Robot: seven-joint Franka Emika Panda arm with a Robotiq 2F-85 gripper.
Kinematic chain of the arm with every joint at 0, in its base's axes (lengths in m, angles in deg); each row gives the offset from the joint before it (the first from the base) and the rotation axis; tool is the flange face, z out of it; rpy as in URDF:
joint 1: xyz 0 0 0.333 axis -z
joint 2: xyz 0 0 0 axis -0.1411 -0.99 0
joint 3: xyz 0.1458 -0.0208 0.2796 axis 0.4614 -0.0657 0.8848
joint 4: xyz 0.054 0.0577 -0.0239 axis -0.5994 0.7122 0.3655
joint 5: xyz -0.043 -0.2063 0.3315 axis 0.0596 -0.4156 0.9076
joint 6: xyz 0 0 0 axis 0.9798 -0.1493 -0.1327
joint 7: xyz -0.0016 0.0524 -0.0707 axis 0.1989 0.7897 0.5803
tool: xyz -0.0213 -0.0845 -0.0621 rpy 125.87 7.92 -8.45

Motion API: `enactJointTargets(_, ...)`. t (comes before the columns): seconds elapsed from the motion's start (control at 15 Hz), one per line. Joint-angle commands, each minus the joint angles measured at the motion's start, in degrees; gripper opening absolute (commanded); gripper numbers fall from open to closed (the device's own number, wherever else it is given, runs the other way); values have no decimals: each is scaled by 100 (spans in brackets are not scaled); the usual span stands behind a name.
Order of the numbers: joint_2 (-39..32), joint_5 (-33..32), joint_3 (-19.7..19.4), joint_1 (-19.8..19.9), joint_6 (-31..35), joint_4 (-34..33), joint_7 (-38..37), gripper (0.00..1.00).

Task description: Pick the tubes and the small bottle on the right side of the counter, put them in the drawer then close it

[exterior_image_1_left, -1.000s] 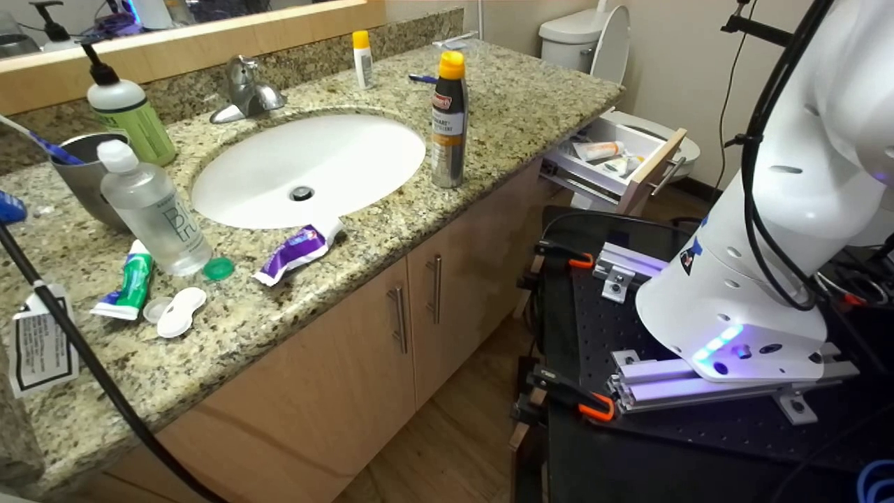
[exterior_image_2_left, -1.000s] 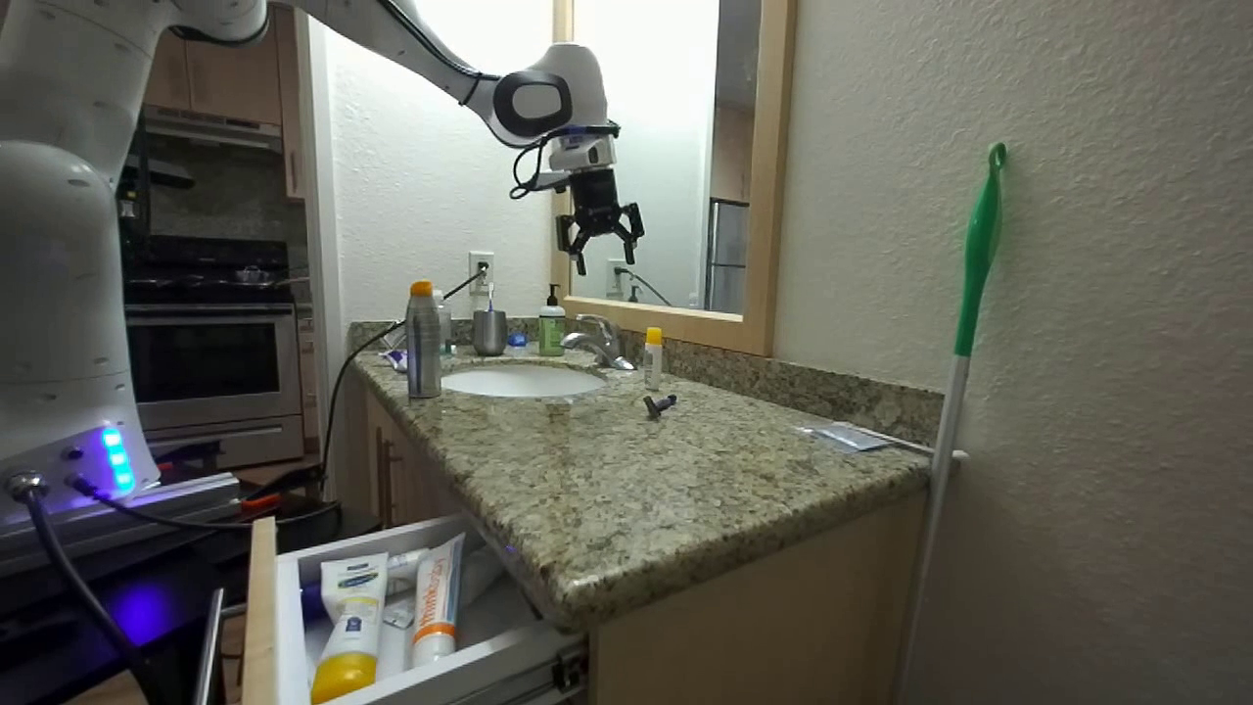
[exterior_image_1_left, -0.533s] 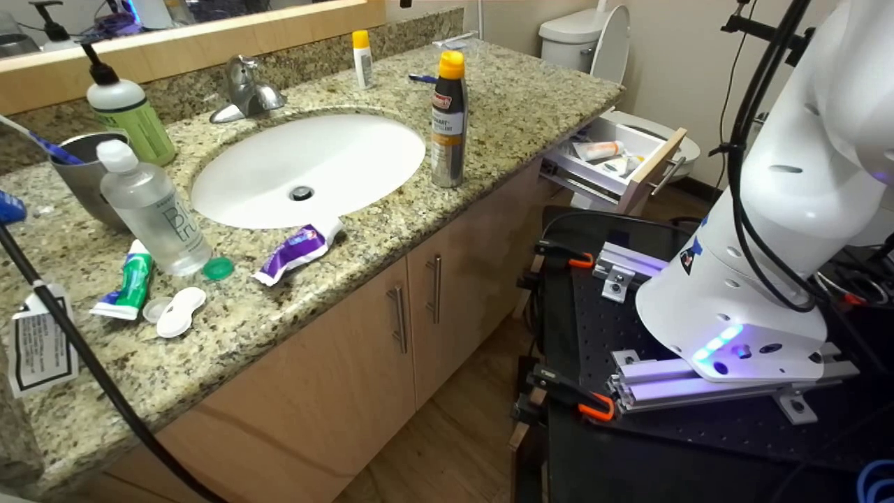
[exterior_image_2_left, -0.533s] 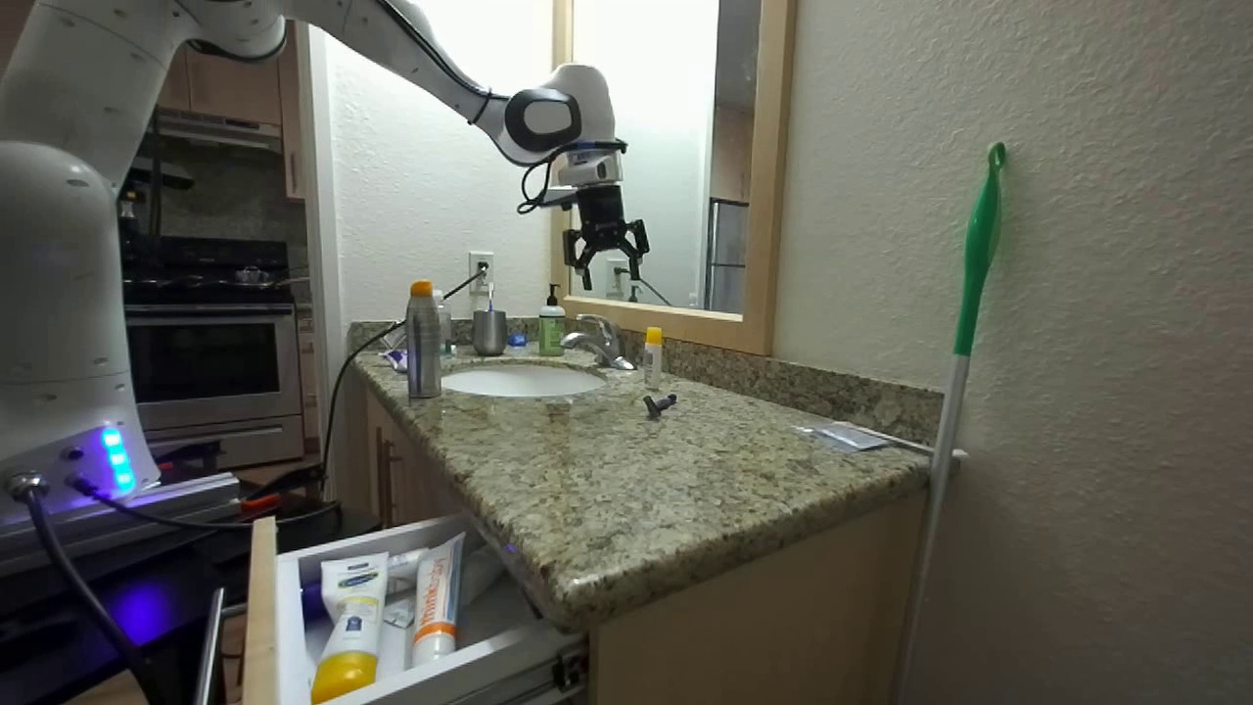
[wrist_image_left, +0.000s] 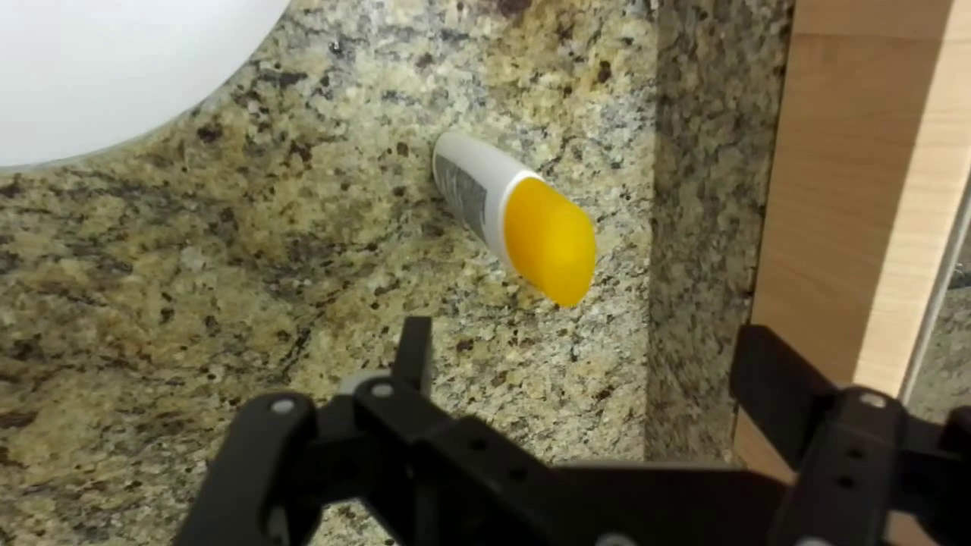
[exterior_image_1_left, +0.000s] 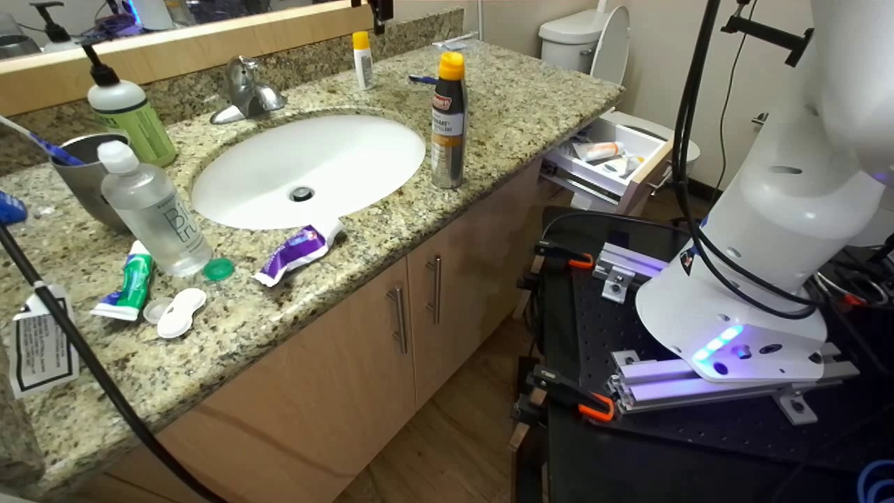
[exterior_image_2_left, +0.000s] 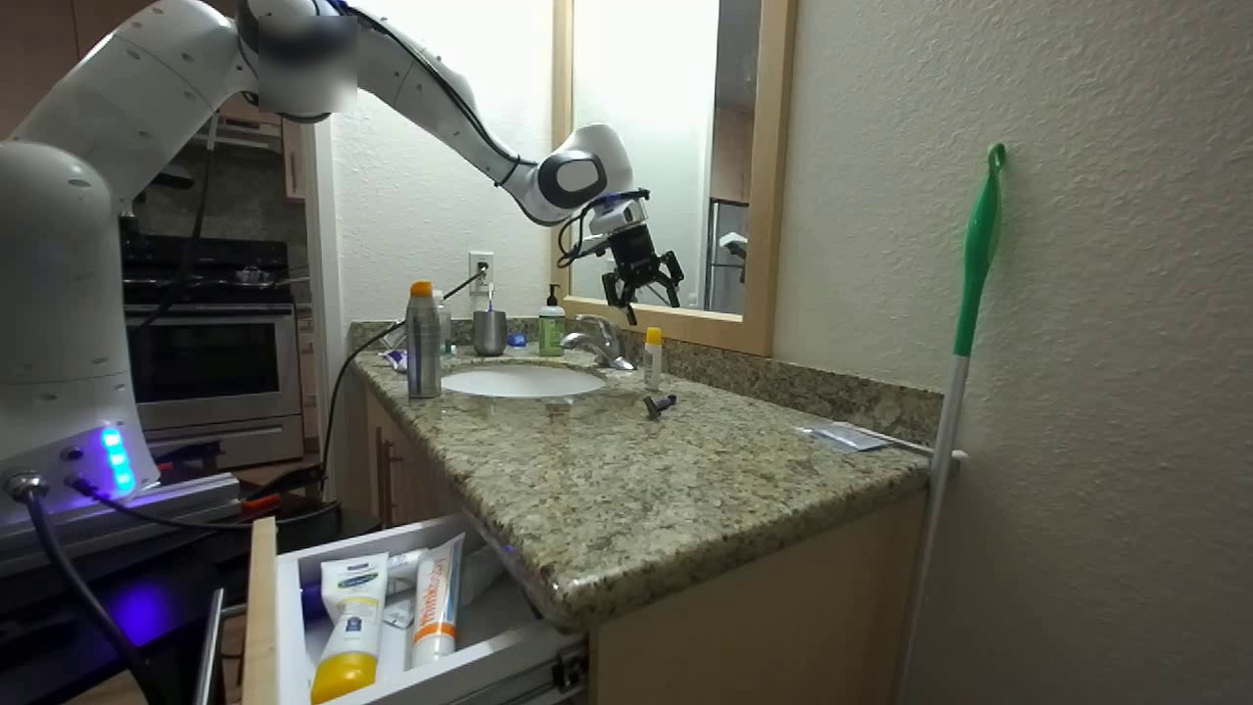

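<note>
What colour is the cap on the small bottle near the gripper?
Yellow cap, showing best in the wrist view.

In the wrist view, the gripper (wrist_image_left: pixel 590 364) was cut off by the lower edge, the sink (wrist_image_left: pixel 121 76) by the left and upper edges; print (wrist_image_left: pixel 463 197) on the small bottle (wrist_image_left: pixel 514 218) was too blurred to read. In an exterior view, the drawer (exterior_image_2_left: pixel 262 617) ran past the lower edge, its tubes (exterior_image_2_left: pixel 354 602) partly hiding whitish items (exterior_image_2_left: pixel 405 566), while a blurred square (exterior_image_2_left: pixel 308 64) masked part of the arm (exterior_image_2_left: pixel 406 83).

white arm (exterior_image_2_left: pixel 166 78), black hand (exterior_image_2_left: pixel 653 310)
</note>
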Motion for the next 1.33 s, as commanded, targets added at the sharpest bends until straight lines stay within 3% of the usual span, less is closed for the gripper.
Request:
enactJointTargets(0.0,17,-28,40,45,-25,-37,-13,100)
enactJointTargets(0.27,-247,146,238,187,-322,-264,114,100)
enactJointTargets(0.6,-122,27,130,70,-150,-58,15,100)
enactJointTargets(0.87,-267,135,292,187,-778,-208,192,100)
enactJointTargets(1.13,-206,46,216,89,-632,-72,77,100)
enactJointTargets(1.2,-208,51,220,93,-622,-78,75,83)
enactJointTargets(1.27,-205,82,249,117,-630,-81,117,73)
